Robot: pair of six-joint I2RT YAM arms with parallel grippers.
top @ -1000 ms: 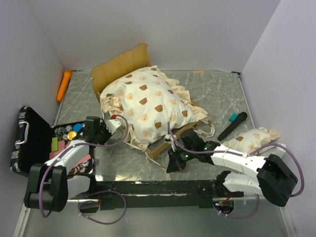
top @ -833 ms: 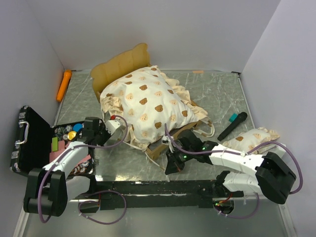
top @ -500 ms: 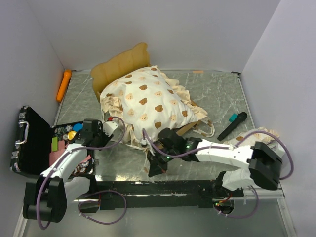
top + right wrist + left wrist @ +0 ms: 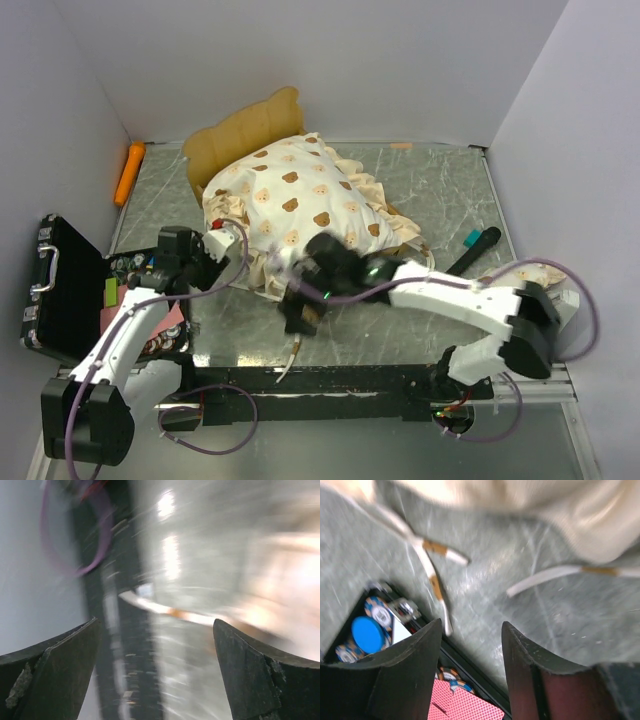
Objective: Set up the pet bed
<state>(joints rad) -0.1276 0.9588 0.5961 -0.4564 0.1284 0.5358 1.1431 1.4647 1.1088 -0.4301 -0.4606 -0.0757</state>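
The pet bed's wavy light-wood headboard (image 4: 245, 128) stands at the back. Its cream bear-print mattress (image 4: 300, 205) lies bulging across the frame, ruffles and tie straps hanging over the front. The matching pillow (image 4: 525, 272) lies at the right, partly behind my right arm. My left gripper (image 4: 212, 256) is at the mattress's front left edge, open and empty, over loose straps (image 4: 432, 575). My right gripper (image 4: 298, 312) is at the bed's front corner, open wide and empty. Its blurred wrist view shows a strap (image 4: 170, 611) on the table ahead of its jaws.
An open black case (image 4: 55, 290) with poker chips (image 4: 370, 632) and a red card lies at the left, just under my left gripper. An orange stick (image 4: 129, 172) lies at the back left, a black and teal microphone (image 4: 472, 252) at the right.
My right arm swung left along the bed's front and its gripper opened wide. My left gripper opened and drew back slightly to the left. The mattress stayed in place.
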